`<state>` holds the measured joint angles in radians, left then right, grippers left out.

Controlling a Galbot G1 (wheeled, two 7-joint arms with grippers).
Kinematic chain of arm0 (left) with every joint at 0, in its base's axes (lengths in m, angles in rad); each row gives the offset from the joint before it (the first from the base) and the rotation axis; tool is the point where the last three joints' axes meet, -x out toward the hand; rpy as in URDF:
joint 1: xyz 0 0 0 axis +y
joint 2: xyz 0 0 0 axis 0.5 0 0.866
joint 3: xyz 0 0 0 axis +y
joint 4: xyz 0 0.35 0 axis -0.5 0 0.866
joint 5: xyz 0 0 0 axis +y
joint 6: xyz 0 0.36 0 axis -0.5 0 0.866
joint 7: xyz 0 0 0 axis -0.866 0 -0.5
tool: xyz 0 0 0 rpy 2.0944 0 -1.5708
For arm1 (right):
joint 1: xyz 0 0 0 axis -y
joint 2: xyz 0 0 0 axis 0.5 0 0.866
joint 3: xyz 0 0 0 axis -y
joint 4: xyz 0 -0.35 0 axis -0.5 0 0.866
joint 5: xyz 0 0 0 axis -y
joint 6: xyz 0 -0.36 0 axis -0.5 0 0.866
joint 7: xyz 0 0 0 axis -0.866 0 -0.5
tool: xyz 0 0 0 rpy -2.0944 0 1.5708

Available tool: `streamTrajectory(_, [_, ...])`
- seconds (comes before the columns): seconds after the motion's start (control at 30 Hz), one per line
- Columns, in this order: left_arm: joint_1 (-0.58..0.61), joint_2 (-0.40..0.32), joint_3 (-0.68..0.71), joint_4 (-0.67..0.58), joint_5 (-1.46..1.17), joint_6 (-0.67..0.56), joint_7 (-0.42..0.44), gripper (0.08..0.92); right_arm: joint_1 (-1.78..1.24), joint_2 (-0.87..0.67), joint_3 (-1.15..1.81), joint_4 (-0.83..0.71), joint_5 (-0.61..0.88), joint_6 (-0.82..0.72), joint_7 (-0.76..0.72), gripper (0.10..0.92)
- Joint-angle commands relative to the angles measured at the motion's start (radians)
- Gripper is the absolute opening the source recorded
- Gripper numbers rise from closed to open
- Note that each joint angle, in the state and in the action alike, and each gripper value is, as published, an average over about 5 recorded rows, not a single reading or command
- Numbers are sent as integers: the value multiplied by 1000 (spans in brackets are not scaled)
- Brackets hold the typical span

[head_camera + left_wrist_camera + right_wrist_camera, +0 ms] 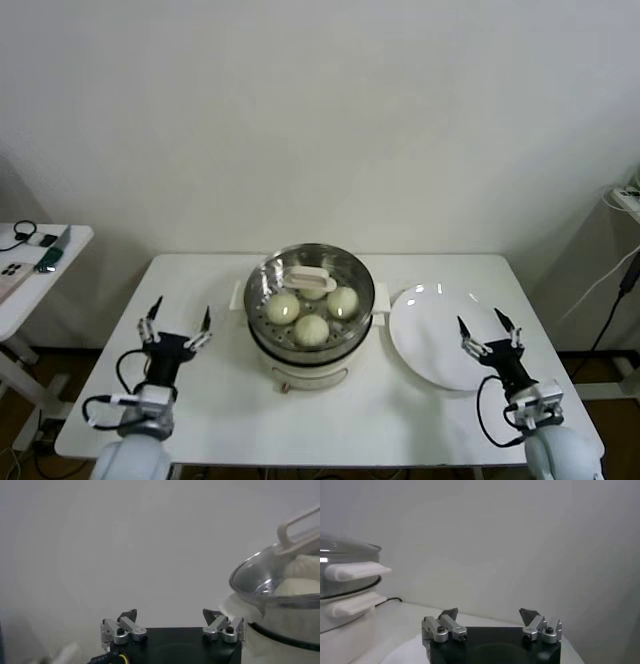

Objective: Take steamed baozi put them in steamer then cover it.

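Observation:
The steamer (310,345) stands at the table's middle, a shiny steel pot on a white base. Several off-white baozi (312,328) lie inside it under a glass lid (342,268) with a white handle (309,279). My left gripper (178,322) hovers open and empty to the left of the steamer, well apart from it. In the left wrist view the lid (260,577) and its handle (299,530) show beside the open gripper (170,615). My right gripper (490,329) is open and empty over the near right edge of the white plate (430,330). The right wrist view shows the steamer's side handles (355,571) beyond that gripper (490,614).
The white plate holds nothing. A side table (30,270) at the far left carries small devices and a cable. Cables (612,290) hang at the right wall. Bare white tabletop (200,400) lies in front of the steamer.

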<state>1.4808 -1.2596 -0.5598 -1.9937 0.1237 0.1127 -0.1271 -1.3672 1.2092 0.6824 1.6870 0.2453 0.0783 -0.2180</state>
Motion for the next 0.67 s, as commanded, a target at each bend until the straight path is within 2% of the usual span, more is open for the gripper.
streamTrajectory(0.03, [61, -96, -114, 174, -311, -283, 106, 823, -35, 9, -4, 10, 52, 60, -14, 823])
streamTrajectory(0.67, [62, -128, -132, 178, -210, -305, 116, 823, -52, 17, -2, 30, 51, 76, -17, 823])
